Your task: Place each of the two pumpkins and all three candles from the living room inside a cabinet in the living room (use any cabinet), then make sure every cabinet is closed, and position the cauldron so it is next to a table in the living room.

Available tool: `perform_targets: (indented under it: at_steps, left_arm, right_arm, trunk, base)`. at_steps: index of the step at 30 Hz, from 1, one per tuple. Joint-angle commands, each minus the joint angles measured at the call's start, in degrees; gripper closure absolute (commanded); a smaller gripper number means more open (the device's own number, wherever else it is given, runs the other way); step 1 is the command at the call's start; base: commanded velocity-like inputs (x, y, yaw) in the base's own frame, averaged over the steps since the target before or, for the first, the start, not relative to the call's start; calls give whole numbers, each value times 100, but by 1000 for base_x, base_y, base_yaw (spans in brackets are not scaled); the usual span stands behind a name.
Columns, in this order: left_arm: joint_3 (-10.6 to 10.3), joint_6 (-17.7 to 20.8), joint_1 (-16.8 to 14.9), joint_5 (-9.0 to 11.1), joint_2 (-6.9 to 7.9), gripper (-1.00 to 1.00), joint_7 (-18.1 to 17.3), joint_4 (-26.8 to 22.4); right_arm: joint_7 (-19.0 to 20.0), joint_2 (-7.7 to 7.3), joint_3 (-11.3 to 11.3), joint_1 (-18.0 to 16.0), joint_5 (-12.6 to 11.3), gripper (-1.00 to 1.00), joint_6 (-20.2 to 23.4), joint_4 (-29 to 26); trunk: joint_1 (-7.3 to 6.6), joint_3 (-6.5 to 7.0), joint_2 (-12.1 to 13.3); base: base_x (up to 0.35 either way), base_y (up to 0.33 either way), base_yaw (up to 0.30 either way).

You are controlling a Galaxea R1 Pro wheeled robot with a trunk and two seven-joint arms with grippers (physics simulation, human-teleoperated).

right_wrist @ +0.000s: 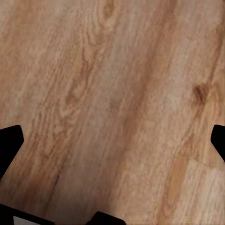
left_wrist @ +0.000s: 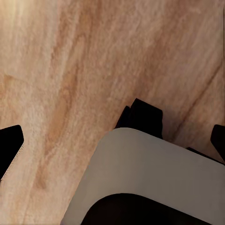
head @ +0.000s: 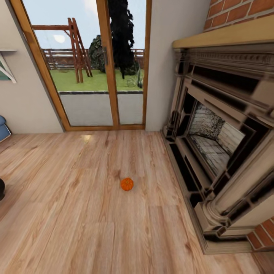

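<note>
Pumpkin (head: 127, 184), small, round and orange, sits alone on the wood floor (head: 76, 213) in the head view, out in the open and well apart from either set of jaws. To one side of it stands the ornate grey fireplace (head: 224, 152), with red brick (head: 236, 11) above a pale mantel shelf and more brick at its foot. Beyond the pumpkin, a glass door with a wooden frame (head: 108, 76) looks out on grass, a fence, a dark tree and a wooden play frame. A blue cushioned edge (head: 3, 129) shows at the left border, and a dark rounded shape (head: 1, 189) sits lower on that same border, too cropped to identify.

In the left wrist view the left gripper (left_wrist: 112, 145) has its two dark fingertips (left_wrist: 10, 143) at opposite edges of the picture, so the jaws stand wide apart; between them lies bare floor and a pale, dark-trimmed part of the robot's own body (left_wrist: 150, 178). In the right wrist view the right gripper (right_wrist: 112, 140) likewise shows its fingertips (right_wrist: 9, 143) spread to both edges, jaws wide apart, with nothing but wood grain between them
</note>
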Motion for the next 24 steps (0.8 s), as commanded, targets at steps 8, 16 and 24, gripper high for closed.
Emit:
perform_targets:
  at_steps: [8, 16, 24]
  left_arm:
    - [0, 4, 0, 0, 6, -100, 0, 0]
    - [0, 5, 0, 0, 9, -100, 0, 0]
    - [0, 5, 0, 0, 9, -100, 0, 0]
  right_arm:
    - [-13, 15, 0, 0, 1, -100, -9, 0]
    - [-17, 32, 0, 0, 0, -100, -9, 0]
    - [-10, 15, 0, 0, 2, -100, -11, -5]
  trunk:
    - [0, 0, 0]
    - [0, -12, 0]
    - [0, -43, 0]
  base:
    - [329, 85, 0]
    - [327, 89, 50]
    - [327, 22, 117]
